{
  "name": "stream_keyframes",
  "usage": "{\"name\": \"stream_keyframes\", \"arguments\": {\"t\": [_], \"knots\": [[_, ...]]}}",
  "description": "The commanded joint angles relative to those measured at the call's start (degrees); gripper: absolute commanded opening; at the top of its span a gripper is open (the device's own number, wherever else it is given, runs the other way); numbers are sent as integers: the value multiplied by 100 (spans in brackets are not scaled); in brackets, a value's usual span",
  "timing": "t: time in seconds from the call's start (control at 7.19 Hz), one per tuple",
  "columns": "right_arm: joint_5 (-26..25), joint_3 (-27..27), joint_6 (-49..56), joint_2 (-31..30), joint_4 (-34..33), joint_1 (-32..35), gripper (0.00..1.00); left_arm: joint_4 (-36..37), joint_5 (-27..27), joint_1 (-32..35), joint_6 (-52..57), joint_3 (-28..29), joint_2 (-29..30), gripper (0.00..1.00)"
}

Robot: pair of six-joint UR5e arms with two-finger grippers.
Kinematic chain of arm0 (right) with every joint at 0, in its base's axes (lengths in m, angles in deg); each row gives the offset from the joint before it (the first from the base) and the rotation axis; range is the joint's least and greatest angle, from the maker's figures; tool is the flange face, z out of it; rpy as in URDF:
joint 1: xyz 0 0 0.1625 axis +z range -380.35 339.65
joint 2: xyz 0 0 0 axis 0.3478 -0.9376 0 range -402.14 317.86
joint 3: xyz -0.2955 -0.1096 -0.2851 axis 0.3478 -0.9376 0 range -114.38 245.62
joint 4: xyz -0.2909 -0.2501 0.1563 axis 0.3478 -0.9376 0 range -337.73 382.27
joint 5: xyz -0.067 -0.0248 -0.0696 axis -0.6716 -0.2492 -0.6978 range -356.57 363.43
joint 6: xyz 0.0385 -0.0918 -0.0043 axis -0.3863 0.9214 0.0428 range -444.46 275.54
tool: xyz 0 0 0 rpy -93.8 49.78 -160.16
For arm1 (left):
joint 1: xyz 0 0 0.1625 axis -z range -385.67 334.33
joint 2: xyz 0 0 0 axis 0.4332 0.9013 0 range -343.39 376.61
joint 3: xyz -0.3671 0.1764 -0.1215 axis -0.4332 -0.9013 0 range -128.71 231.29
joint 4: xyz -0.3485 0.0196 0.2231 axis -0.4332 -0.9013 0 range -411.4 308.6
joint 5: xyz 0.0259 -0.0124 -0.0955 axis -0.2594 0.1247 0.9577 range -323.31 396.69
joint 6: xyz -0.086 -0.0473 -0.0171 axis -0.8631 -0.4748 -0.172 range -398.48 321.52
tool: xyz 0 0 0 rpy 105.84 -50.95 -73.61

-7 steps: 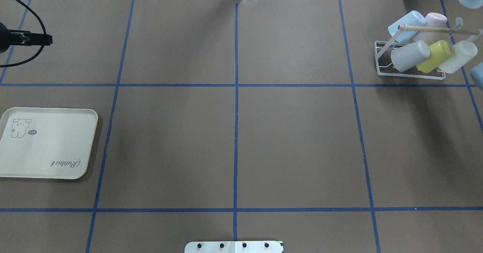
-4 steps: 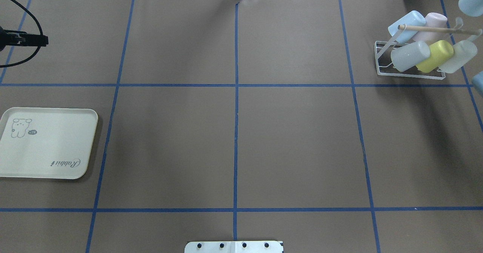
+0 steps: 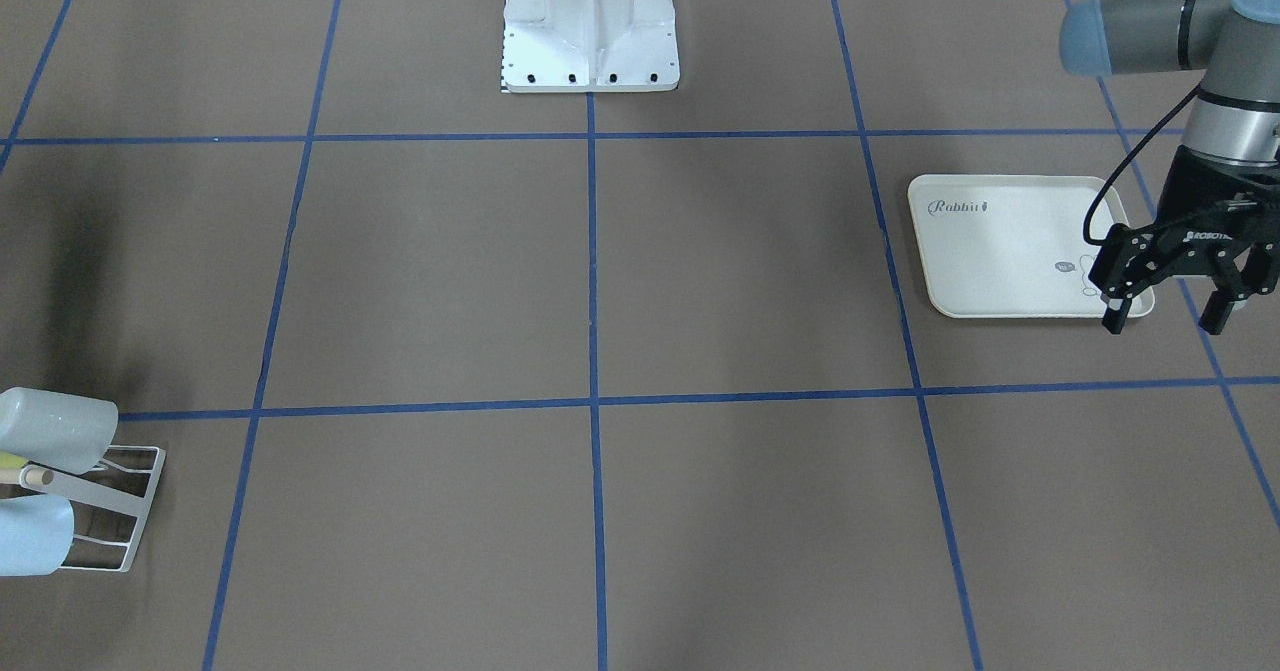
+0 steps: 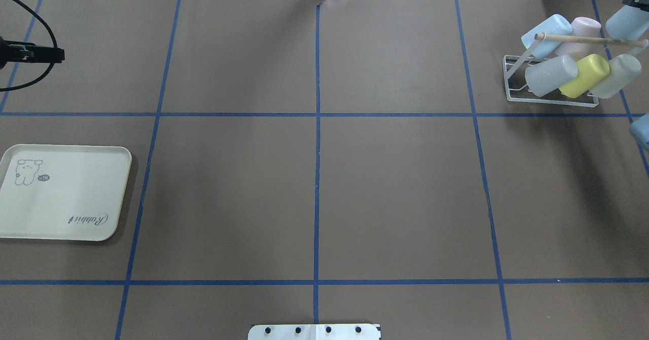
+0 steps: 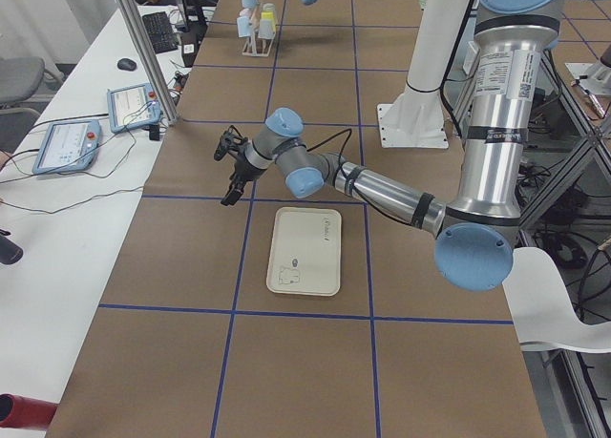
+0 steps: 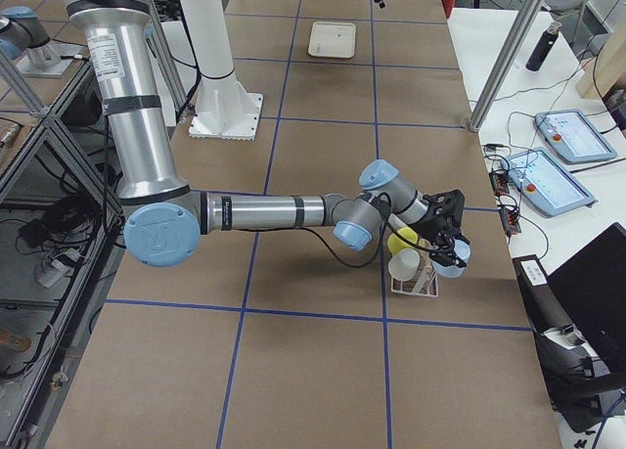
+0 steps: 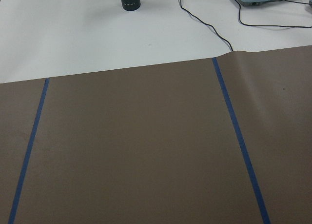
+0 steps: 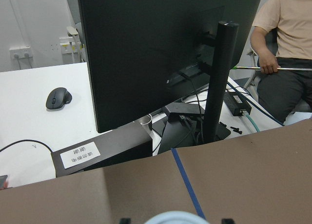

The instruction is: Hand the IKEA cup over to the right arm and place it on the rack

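The right end effector (image 6: 452,246) is closed on a pale blue cup (image 4: 626,22), its two black fingertips showing on either side of the cup's rim in the wrist view. It holds the cup tilted at the far right end of the rack (image 4: 512,84), just behind the tip of the wooden bar (image 4: 573,38). Whether the cup touches the rack cannot be told. Five other cups already sit slanted on the white wire prongs: a blue one (image 4: 545,33), a pink one (image 4: 580,31), a grey one (image 4: 550,75), a yellow one (image 4: 588,74) and a whitish one (image 4: 616,74). Well apart, across the brown tabletop (image 4: 395,188), the left end effector (image 3: 1165,319) hangs open and empty above the surface, near a corner of the cream tray (image 4: 76,203), which carries nothing.
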Motion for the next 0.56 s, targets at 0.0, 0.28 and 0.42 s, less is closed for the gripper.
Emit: {"name": "stream_keyframes", "arguments": {"t": [0.0,0.28,0.42], "knots": [[-2,-49,0,-80,127,-47,30,0,0,0,-22,0,7,100],[-20,-49,-9,-71,127,-169,100,9,0,0,-23,0,7,100],[-11,3,-26,-71,127,-170,100,9,0,17,12,0,16,100]]}}
